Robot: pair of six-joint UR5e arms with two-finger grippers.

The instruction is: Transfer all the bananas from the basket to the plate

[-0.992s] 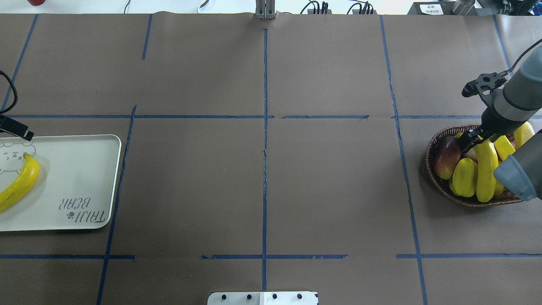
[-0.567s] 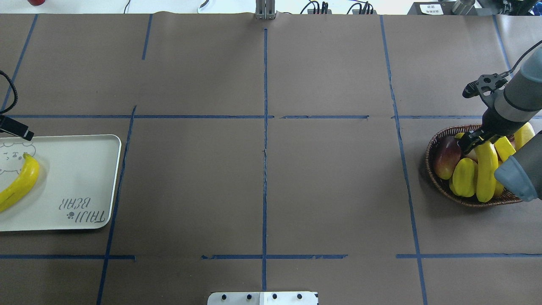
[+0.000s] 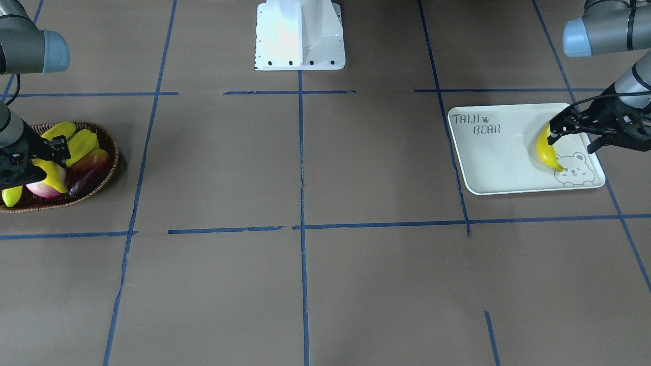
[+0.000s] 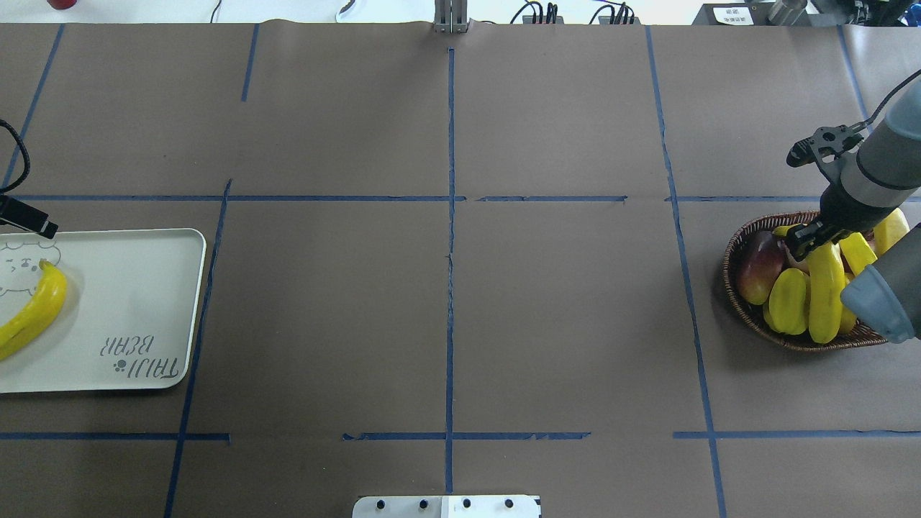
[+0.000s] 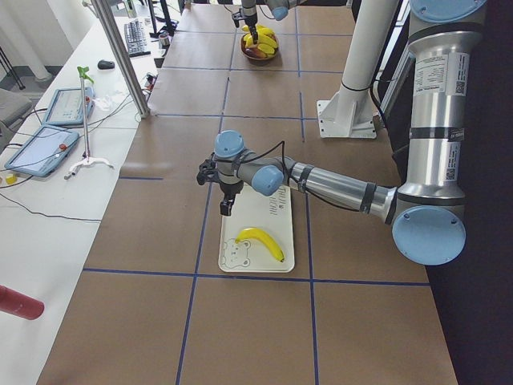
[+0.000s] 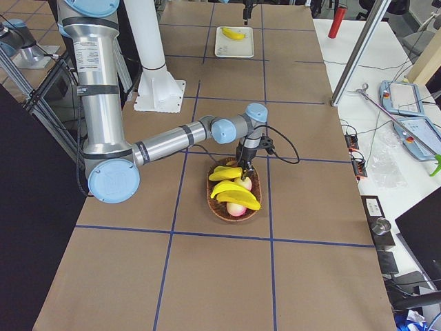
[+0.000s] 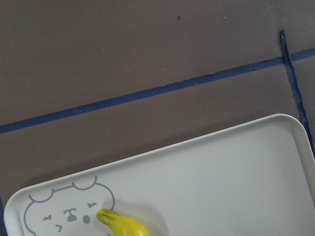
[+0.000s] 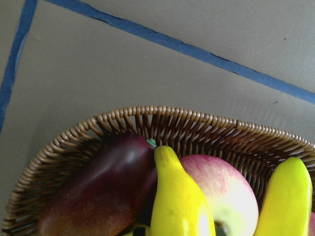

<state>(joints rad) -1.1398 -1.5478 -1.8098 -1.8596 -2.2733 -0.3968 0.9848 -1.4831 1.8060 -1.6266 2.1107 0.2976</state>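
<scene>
One banana (image 4: 826, 288) — in the basket (image 4: 729, 277), long axis running near-to-far from the robot, far tip hooked toward its left; right gripper (image 4: 809, 239) pinching that far end. Hazard: glossy skin, end grip — may pivot or slip on lifting, nudging the starfruit (image 4: 789, 301) alongside. Second banana (image 4: 32, 309) lies on the plate (image 4: 129, 288); left gripper (image 3: 573, 137) spread over it, empty.
</scene>
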